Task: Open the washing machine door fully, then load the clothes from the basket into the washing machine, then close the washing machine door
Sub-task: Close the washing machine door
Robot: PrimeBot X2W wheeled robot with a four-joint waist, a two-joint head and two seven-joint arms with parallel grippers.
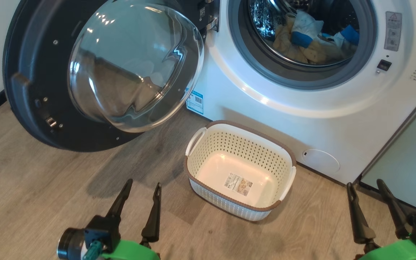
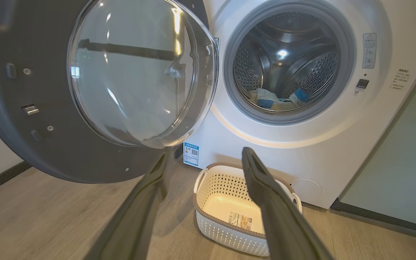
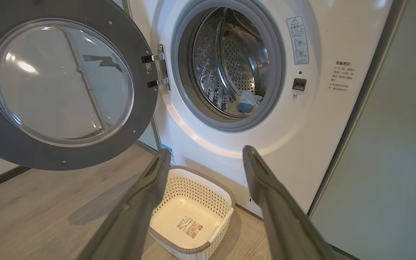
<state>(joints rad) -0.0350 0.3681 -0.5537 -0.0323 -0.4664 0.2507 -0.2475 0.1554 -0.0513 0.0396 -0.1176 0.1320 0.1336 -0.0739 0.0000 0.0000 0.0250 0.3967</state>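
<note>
- Since the clothes (image 1: 302, 43) lie in the washing machine (image 1: 265, 119) and the basket (image 1: 251, 131) on the floor (image 1: 31, 187) before it holds none, the washing machine door (image 1: 38, 90) is the item left.
- Position: swung wide, left of the grey drum ring (image 1: 302, 78), glass bowl (image 1: 132, 68) facing the room; round, no long axis; hinge (image 1: 211, 23) on its machine-side edge.
- Handling, judged: rigid, weighty, glossy; bowl breakable. Push at the dark rim farthest from the hinge.
- Hands: left hand (image 1: 143, 182), right hand (image 1: 365, 183), both spread, holding nothing.

Floor (image 1: 49, 187) ahead of me lies open; the washing machine door (image 1: 103, 72) crowds my left, the basket (image 1: 208, 151) sits low centre, perhaps touching the washing machine (image 1: 251, 104).
</note>
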